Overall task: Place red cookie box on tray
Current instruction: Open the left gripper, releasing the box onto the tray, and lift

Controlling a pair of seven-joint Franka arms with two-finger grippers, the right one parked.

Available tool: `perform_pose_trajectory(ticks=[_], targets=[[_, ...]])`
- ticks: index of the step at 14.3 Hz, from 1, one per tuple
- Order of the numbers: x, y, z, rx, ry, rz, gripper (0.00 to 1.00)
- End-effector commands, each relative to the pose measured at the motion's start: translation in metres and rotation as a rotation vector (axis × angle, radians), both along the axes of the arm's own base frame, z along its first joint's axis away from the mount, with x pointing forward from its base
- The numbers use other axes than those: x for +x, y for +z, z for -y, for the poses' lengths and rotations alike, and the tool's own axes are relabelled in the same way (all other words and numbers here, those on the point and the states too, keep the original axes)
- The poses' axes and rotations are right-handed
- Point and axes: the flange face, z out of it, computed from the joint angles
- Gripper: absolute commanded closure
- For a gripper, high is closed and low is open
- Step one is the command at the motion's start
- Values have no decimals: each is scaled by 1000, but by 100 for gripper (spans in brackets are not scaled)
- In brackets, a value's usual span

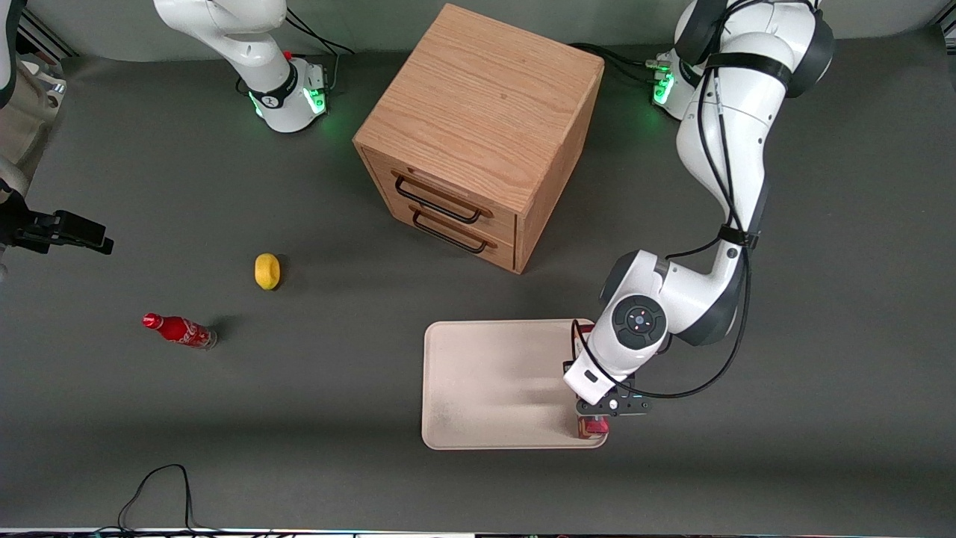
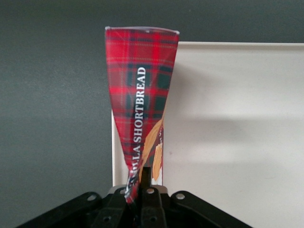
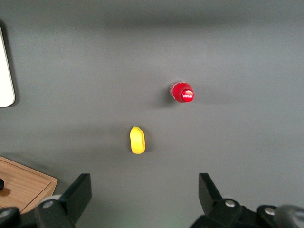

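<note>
- The worktop (image 1: 821, 418) is a dark grey mat that carries everything here.
- A wooden drawer cabinet (image 1: 478, 134) stands farther from the front camera than the tray, its two black-handled drawers facing that camera at an angle.
- The tray (image 1: 485, 381), cream-white with rounded corners, lies flat on the worktop in front of the cabinet.
- The working arm bends down over the tray's edge toward its own end of the table, and its gripper (image 1: 595, 417) sits low over the middle of that edge.
- The red cookie box (image 2: 141, 95), tartan-printed with white "SHORTBREAD" lettering, runs along that tray edge; in the front view a short red end (image 1: 592, 427) peeks out on each side of the gripper.
- In the wrist view the fingers (image 2: 146, 175) are closed narrowly on the box's middle, one half of the carton stretching away from them along the tray rim.
- A yellow lemon-like fruit (image 1: 267, 270) and a small red soda bottle (image 1: 179, 330) lie toward the parked arm's end.
</note>
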Motion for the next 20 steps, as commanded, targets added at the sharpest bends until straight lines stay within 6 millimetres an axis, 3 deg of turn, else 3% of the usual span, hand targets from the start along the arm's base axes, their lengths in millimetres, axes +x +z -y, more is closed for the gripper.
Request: perform_pose_trajectory(ticks=[1,2,6,7,9,13,16,18,20], targets=[[0,4,3,13,15,22,23],[0,5,2,13,18,23,0],[2,29,1,10,39,35,0],[2,44,-1,10,40,43,0],[-3,82,-6,30,50,15,0],[-34,209,-14,38,55,16,0],[-64,285,-25,40,69,13,0],[-84,331,-44,56,74,10,0],[-98,355,-75,84,83,-30,0]])
